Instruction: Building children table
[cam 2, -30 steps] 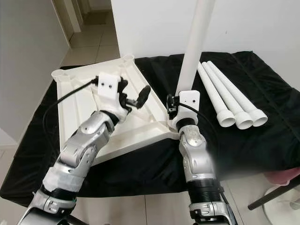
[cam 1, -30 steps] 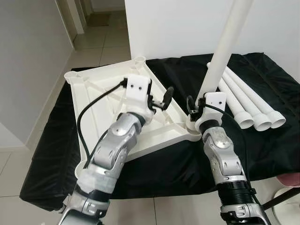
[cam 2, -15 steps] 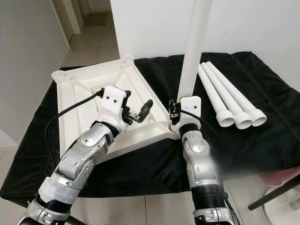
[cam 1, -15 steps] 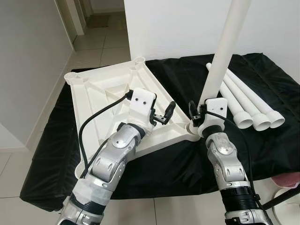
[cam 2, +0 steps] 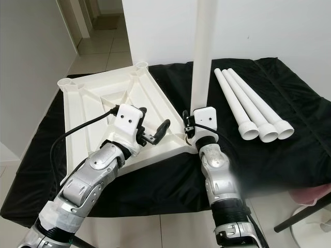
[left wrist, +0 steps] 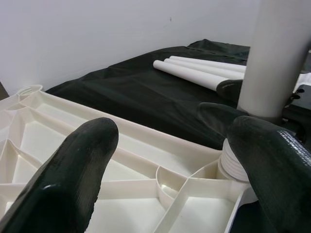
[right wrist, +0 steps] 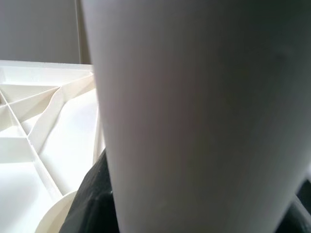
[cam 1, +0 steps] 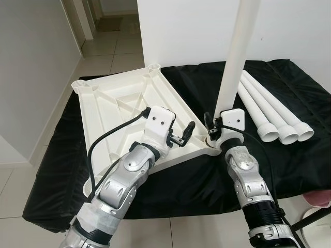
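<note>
An upturned white plastic children's table top [cam 1: 119, 98] lies ribbed side up on a black cloth [cam 1: 196, 77] spread over a low tabletop, with round leg sockets at its corners. At its near right corner socket [cam 1: 211, 146] a white table leg [cam 1: 235, 57] stands upright, its base seated at the socket. The right gripper [cam 1: 211, 124] is clamped around the lower end of this leg, just above the socket; the right wrist view has the leg [right wrist: 194, 116] pressed close against the lens. The left gripper [cam 1: 182, 135] hovers over the top's right rim, just left of the upright leg, fingers [left wrist: 73, 170] spread apart and holding nothing. Three more white legs [cam 1: 269, 111] lie side by side on the cloth to the right, flared ends toward the near edge.
</note>
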Tool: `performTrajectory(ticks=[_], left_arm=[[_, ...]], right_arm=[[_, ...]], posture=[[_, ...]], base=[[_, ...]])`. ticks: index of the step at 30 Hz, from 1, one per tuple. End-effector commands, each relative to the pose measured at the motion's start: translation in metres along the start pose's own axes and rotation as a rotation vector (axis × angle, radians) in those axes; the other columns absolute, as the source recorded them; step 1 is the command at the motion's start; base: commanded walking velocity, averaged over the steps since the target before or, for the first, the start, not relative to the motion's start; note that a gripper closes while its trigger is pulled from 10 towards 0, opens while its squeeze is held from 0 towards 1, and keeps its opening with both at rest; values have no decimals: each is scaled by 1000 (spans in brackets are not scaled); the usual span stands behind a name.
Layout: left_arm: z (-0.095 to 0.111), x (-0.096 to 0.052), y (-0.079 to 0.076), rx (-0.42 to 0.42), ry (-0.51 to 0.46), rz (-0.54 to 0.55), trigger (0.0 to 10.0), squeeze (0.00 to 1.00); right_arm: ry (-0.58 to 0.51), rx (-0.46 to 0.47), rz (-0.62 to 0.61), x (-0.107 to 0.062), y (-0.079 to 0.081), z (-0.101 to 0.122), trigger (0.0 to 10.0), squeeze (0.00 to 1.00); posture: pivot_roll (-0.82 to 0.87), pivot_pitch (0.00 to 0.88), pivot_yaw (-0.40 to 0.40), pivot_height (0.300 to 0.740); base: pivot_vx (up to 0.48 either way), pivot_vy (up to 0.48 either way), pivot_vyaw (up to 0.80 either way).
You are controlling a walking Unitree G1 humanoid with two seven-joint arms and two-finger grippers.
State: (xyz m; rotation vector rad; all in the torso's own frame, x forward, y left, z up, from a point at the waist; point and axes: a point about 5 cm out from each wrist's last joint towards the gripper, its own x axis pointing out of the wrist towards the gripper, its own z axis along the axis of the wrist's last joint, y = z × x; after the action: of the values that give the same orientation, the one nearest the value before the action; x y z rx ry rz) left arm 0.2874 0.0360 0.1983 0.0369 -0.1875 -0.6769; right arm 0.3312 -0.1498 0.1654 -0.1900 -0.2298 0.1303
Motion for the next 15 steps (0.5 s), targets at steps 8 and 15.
performTrajectory(ticks=[8,15], left_arm=[[0,-3,-9,21,11,-164,10000,0],[1,-4,-8,27,10,-160,10000,0]], right_arm=[[43,-38,92,-1,7,-13,10000,0],[54,-66,160,-4,10,-18,10000,0]], posture=[[-78,24,85,740],[-74,24,85,740]], base=[[0,0,0],[0,0,0]])
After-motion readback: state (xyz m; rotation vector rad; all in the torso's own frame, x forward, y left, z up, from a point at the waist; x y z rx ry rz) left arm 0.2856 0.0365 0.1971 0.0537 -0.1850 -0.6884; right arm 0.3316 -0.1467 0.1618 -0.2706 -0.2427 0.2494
